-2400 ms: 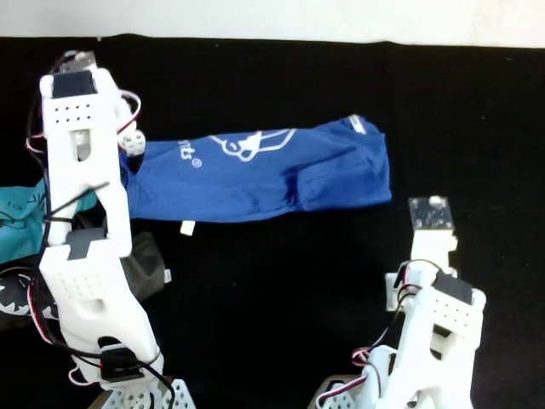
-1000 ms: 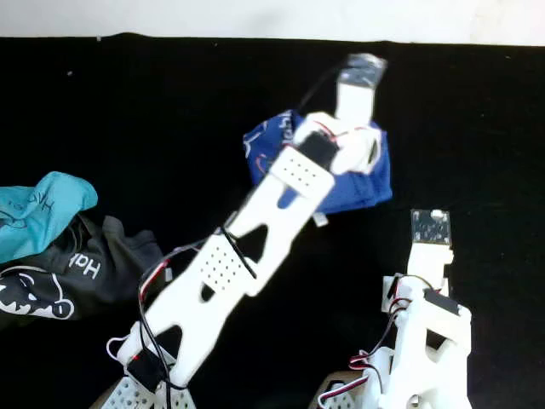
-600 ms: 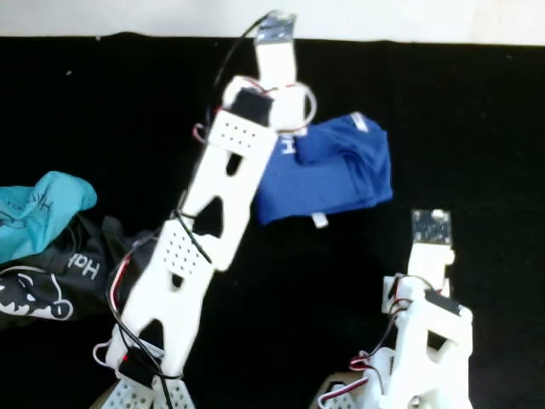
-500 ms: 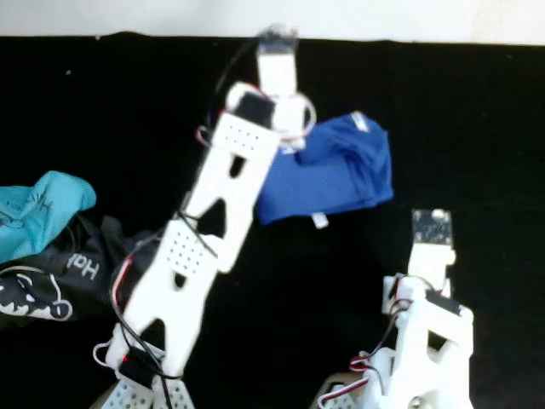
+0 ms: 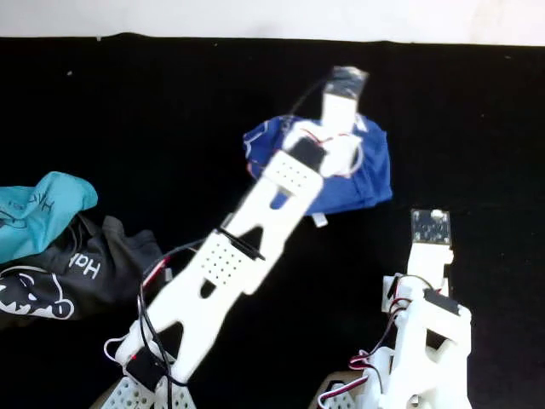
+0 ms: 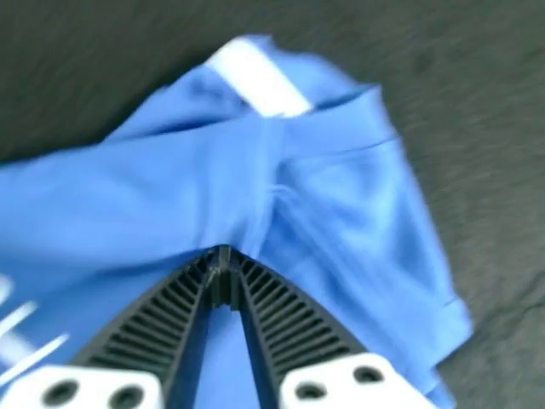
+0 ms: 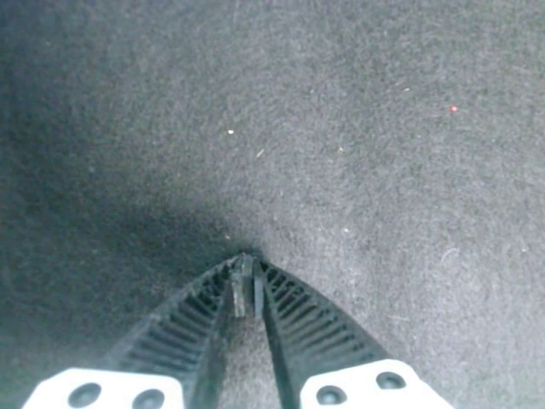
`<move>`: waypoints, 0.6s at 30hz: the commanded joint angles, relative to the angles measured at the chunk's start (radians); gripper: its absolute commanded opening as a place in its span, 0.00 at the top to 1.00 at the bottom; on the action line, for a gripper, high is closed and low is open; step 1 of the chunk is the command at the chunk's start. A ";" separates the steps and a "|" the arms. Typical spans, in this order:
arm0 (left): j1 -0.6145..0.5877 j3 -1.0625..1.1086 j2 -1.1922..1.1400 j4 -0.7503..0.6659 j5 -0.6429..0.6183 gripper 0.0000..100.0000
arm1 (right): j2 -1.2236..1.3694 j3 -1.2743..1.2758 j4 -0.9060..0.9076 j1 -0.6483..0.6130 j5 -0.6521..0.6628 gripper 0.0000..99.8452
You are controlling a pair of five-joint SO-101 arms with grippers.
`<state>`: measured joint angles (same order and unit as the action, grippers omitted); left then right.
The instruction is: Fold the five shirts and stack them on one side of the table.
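The left fingers pinch the blue shirt; lay its fold flat beyond their tips. The right fingers sit closed, empty.

A: What has been done to the blue shirt?
B: It was stretched long across the bench. Its left end has been carried over to the right, so it is now bunched into a short heap.
A: And the left arm?
B: It has been swung from the left edge across to the shirt, after a brief swing back leftward.
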<state>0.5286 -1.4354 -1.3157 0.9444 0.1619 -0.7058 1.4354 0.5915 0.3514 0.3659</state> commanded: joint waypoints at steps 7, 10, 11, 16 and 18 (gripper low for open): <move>-0.039 -0.038 0.156 -0.103 0.015 0.99 | 0.004 0.005 -0.024 0.012 -0.012 0.99; -0.073 -0.038 0.197 0.061 0.015 0.99 | 0.004 0.005 -0.024 0.012 -0.012 0.99; -0.074 -0.038 0.209 0.138 0.015 0.99 | 0.004 0.005 -0.024 0.012 -0.012 0.99; -0.022 -0.039 0.240 0.460 0.015 0.99 | 0.004 0.005 -0.024 0.012 -0.012 0.99; -0.015 -0.053 0.255 0.542 0.015 0.99 | 0.004 0.005 -0.024 0.012 -0.012 0.99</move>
<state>0.4933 -1.4369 -1.1515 1.3617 0.1665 -0.7058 1.4354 0.5915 0.3514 0.3659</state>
